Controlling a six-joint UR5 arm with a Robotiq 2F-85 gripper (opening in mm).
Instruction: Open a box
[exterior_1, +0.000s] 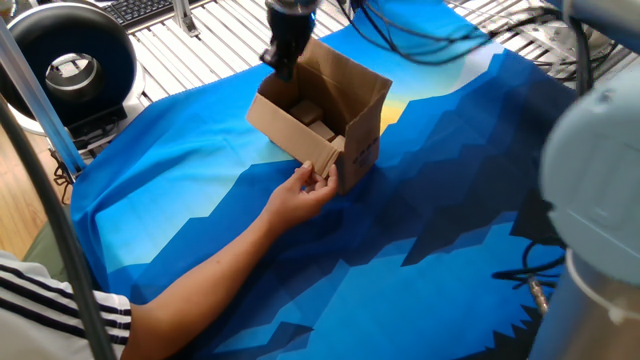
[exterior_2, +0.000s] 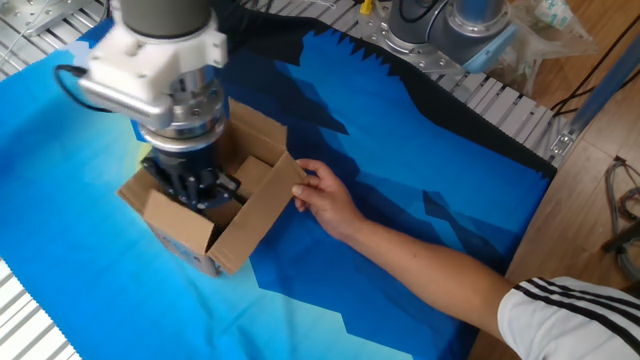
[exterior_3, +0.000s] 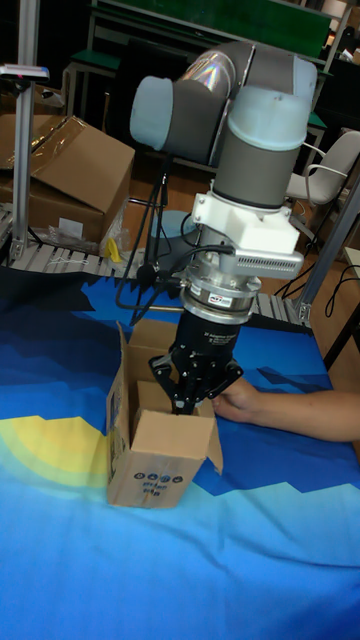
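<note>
The box is a small brown carton on the blue cloth, its top flaps spread and its inside showing. In the tall fixed view the box has black print on its front side. My gripper points down at the box's far left rim, fingers together, tips against a flap that leans outward. The other fixed view has the gripper low in the opening of the box. From the tall view the gripper looks shut, holding nothing. A person's hand steadies the near corner.
The person's arm reaches in across the cloth from the table's edge. A black round device stands at the back left. A second robot's base and cables lie beyond the cloth. Large cartons stand behind the table.
</note>
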